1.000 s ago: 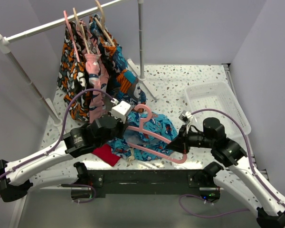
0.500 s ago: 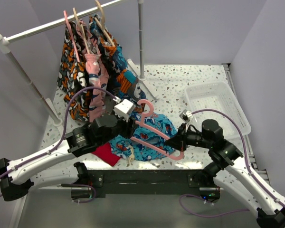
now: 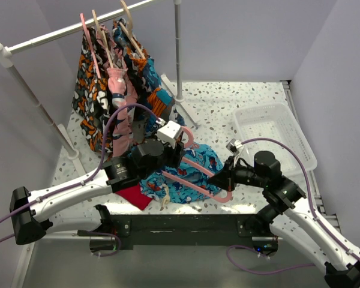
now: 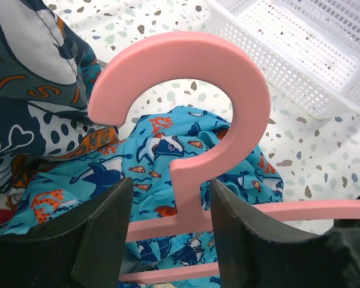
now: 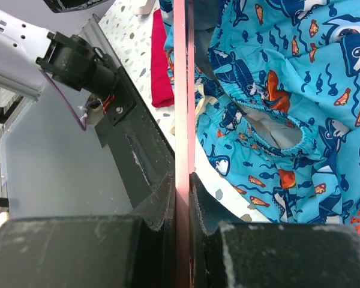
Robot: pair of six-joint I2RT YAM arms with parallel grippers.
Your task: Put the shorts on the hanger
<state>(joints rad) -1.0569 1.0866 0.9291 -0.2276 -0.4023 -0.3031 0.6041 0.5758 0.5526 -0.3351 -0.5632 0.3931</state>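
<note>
Two pincers, one hanger (image 4: 192,186): my right pincer (image 5: 181,180) clamps the bar mid-frame to steady it; my left pincer (image 4: 171,183) straddles the neck, wide.

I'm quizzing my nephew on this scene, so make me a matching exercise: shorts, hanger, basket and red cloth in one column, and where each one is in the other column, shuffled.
Things:
A shorts
B hanger
C basket
D red cloth

Places:
1 on the far right side of the table
2 pinched at a bar by the right tool
3 at the table's near edge, left of the shorts
4 crumpled on the table under the hanger

Pairs: A-4, B-2, C-1, D-3
</note>
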